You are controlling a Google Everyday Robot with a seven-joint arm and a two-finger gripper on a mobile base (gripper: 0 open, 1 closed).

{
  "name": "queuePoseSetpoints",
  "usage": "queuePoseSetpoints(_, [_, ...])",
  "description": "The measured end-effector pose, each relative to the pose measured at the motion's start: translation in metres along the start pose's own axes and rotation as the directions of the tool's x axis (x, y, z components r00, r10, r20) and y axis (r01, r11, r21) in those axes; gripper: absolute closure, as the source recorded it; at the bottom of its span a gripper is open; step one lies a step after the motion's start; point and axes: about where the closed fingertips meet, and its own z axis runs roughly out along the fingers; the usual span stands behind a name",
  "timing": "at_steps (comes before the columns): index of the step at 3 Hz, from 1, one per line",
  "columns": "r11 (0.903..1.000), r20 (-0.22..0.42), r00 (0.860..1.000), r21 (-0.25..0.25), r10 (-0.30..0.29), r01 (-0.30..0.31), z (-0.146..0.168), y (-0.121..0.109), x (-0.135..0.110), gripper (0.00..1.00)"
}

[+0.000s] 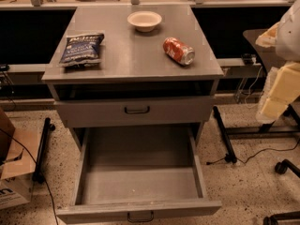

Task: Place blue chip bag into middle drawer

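Observation:
The blue chip bag (pixel 81 49) lies flat on the left part of the grey cabinet's top (pixel 136 55). The middle drawer (pixel 139 177) is pulled far out at the bottom front, a deep grey tray with nothing in it, its black bar handle (pixel 140 216) at the lower edge. My gripper (pixel 271 104) hangs at the right edge of the view, beside the cabinet above the height of the upper drawer front. It is well away from the bag and touches nothing.
A red soda can (pixel 178 50) lies on its side at the right of the top, and a white bowl (pixel 144 20) stands at the back. The shut upper drawer front (pixel 136 110) sits above the open drawer. Black stand legs (pixel 224 135) and cables lie on the floor to the right, and a cardboard box (pixel 11 172) to the left.

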Motion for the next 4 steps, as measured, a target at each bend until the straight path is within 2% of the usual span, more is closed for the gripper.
queuePoseSetpoints(1, [1.0,0.0,1.0,0.0,0.0,0.0,0.0,0.0,0.0,0.0])
queuePoseSetpoints(2, [0.9999,0.073,0.997,0.004,0.011,-0.012,0.006,-0.002,-0.013,0.0])
queuePoseSetpoints(3, [0.9996,0.211,0.977,-0.02,0.025,-0.021,0.027,-0.005,-0.043,0.0])
queuePoseSetpoints(4, [0.9992,0.37,0.929,-0.025,-0.021,0.032,0.039,-0.009,-0.085,0.0])
